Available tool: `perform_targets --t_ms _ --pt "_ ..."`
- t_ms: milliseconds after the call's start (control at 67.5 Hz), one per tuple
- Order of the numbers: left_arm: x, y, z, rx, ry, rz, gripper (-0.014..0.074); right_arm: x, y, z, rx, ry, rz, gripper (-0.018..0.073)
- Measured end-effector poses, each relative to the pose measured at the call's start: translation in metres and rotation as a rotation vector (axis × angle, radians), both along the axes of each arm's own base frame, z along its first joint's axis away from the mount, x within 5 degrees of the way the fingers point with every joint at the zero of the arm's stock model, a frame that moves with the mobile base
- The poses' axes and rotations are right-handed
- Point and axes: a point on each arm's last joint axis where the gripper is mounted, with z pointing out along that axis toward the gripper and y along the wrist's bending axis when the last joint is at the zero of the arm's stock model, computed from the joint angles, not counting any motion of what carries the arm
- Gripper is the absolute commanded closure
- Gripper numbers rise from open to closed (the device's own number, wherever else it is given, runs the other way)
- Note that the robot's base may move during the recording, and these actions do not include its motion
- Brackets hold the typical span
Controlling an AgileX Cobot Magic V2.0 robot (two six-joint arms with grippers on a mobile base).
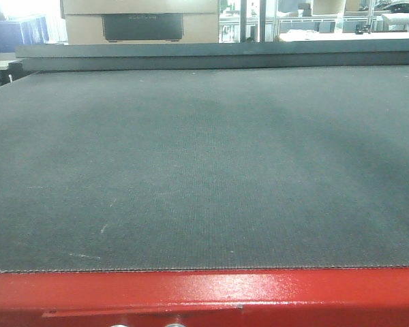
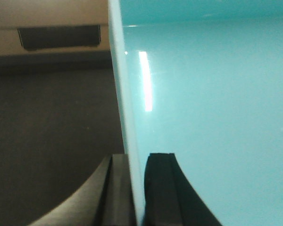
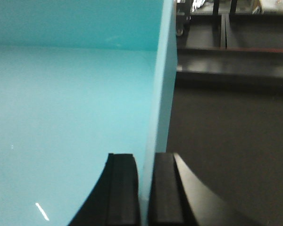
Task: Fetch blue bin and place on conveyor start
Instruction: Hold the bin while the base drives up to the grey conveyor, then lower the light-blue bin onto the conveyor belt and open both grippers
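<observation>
Right up against the left wrist lens are two dark pads (image 2: 161,188). The left jaws are clenched on the thin side wall of the blue bin (image 2: 217,117): one pad sits inside the tub, the other outside, and the pale rim edge runs straight up between them. A bright streak of light glints on the glossy turquoise inner wall.

Over on the right wrist it's the mirror picture. The right jaws are clamped on the opposite wall, with the inner pad (image 3: 123,188) against the smooth inside and its partner on the outer face. So the tub is pinched from both sides, one arm per wall.

Moving outward, just past the left-hand wall, the dark woven belt of the conveyor start (image 2: 52,141) stretches away. Beyond it stands a tan cardboard box (image 2: 47,14) with a dark handle slot (image 2: 59,36). On the right side there's the same dark belt beside the bin, then a black stepped edge with a thin red line, and blurred dark frames further back. Whether the bin's base is touching the belt or hanging over it, I cannot tell from these angles.

From the front view the grey belt fills nearly everything. The glossy red frame (image 1: 204,293) runs along its near edge, and two silver buttons (image 1: 174,325) just peek in at the bottom. The box sits at the far end, with pale shelving blurred behind.
</observation>
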Motion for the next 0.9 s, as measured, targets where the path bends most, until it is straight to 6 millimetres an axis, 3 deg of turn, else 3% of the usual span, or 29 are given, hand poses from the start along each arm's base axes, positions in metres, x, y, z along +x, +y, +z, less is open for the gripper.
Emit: perform_targets --t_ms 148,267,563,711,815,904 --pt "-0.007 0.002 -0.017 0.033 0.191 0.007 0.0707 -0.006 0.003 -0.021 0.004 0.21 0.026 0.0711" --pt "-0.007 0.001 -0.038 0.056 0.296 0.009 0.0707 -0.003 0.005 -0.052 0.001 0.334 0.032 0.0711" --pt "0.008 -0.006 -0.137 0.101 0.481 -0.001 0.0707 0.021 0.011 -0.143 -0.022 0.597 0.027 0.0711" --pt "0.018 -0.009 -0.181 0.114 0.528 -0.003 0.0707 0.041 0.015 -0.176 -0.035 0.674 0.021 0.0711" --pt "0.026 -0.012 -0.198 0.126 0.547 -0.003 0.0699 0.052 0.017 -0.195 -0.044 0.715 0.017 0.0705" --pt "0.032 -0.014 -0.208 0.135 0.561 -0.003 0.0608 0.058 0.018 -0.207 -0.054 0.748 0.015 0.0606"
